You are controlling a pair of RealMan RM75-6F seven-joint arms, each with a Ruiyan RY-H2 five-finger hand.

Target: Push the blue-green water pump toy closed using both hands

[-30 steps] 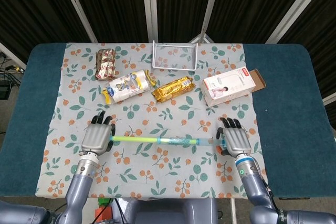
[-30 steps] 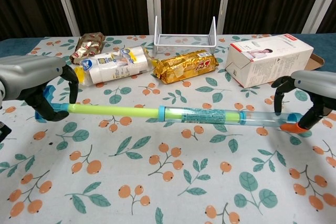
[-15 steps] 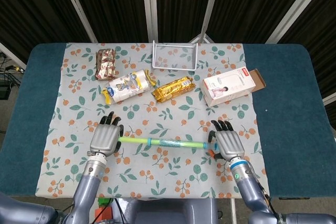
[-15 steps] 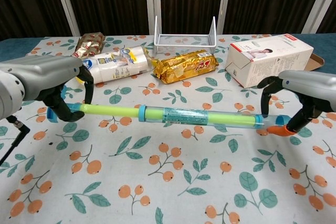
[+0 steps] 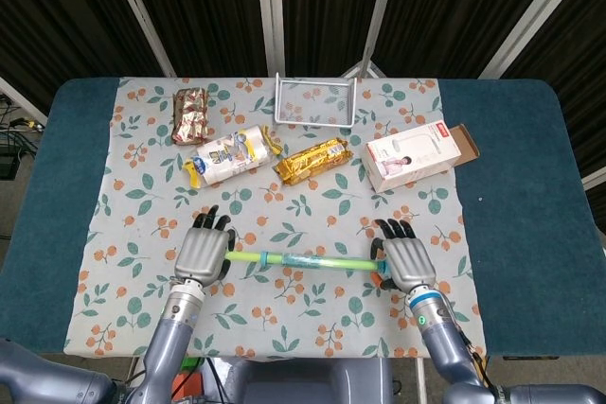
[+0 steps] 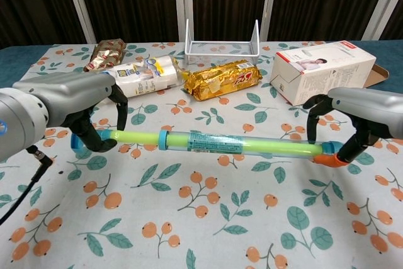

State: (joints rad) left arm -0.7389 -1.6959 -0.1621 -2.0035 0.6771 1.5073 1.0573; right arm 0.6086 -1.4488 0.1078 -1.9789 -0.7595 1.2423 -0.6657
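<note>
Blue-green tubular plastic water pump toy (image 6: 220, 144) held above floral tablecloth (image 6: 208, 218), left hand (image 6: 94, 124) and right hand (image 6: 343, 127) each clasped one end.

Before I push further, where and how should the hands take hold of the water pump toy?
Take the water pump toy by its two ends, one hand from each side. It lies lengthwise, so opposing pushes probably slide the green rod in. The left hand cups the handle end, the right hand the blue-tipped end.

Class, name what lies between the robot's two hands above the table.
The blue-green water pump toy spans from left hand to right hand, clearest in chest view.
</note>
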